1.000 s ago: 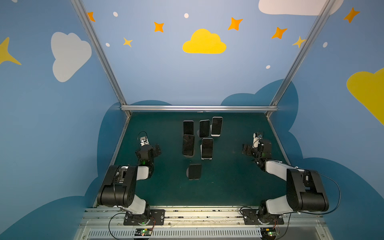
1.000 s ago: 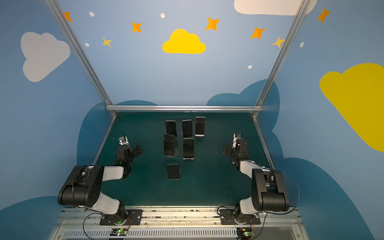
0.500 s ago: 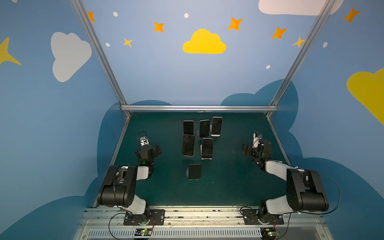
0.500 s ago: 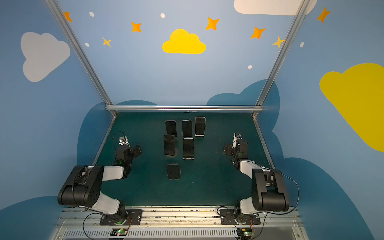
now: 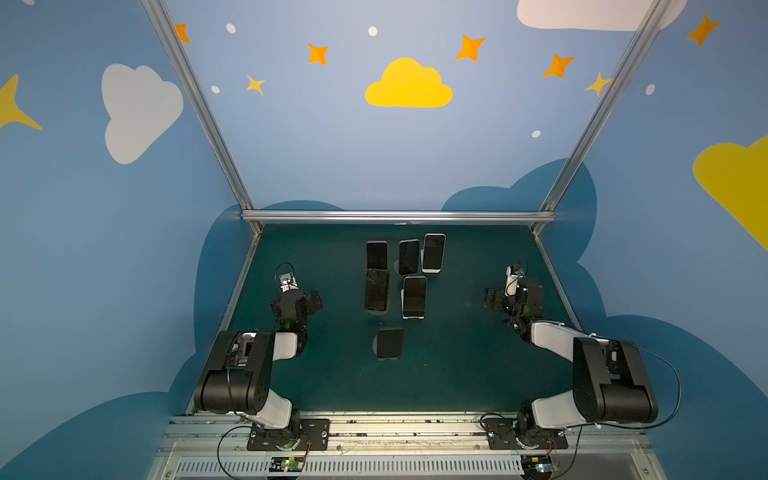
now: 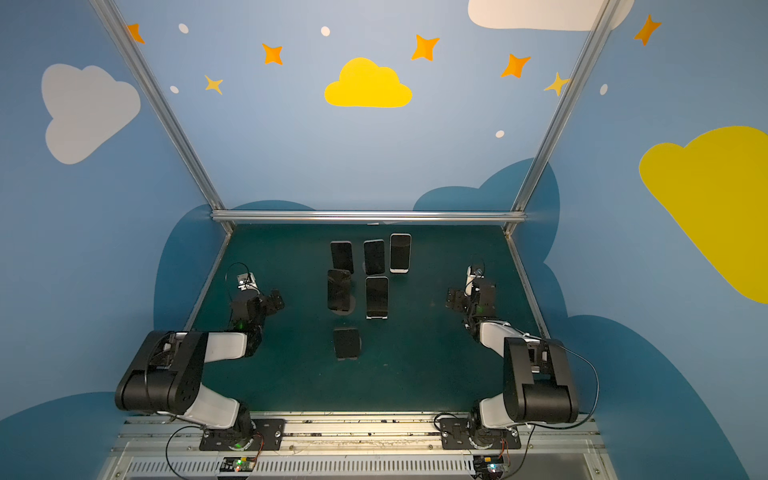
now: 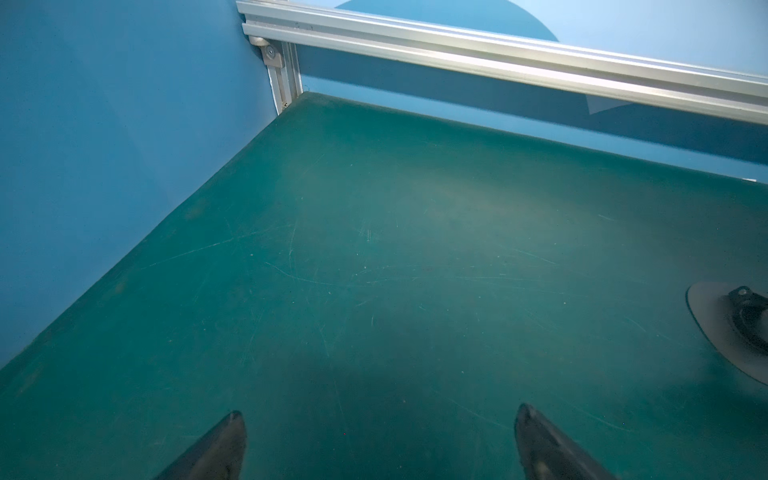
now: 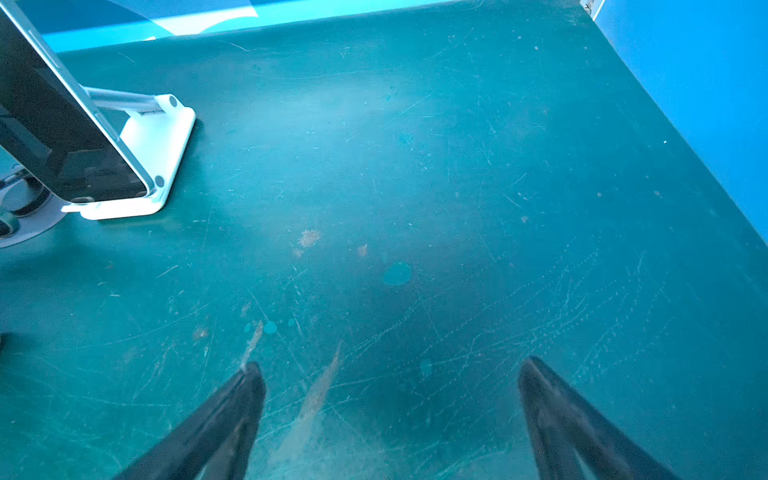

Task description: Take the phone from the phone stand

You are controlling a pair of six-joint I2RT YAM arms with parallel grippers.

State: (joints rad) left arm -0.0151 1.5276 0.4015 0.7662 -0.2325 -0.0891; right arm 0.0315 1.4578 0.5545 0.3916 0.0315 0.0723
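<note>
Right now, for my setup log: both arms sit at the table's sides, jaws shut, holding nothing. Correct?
Not shut: the wrist views show the left gripper and right gripper with jaws open, holding nothing, arms at the table's sides.

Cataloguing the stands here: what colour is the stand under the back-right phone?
The stand is white, with a silvery arm; the right wrist view shows it best.

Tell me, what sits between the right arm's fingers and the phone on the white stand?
Nothing: the right wrist view shows only bare, scuffed green mat between the right fingers and that phone.
</note>
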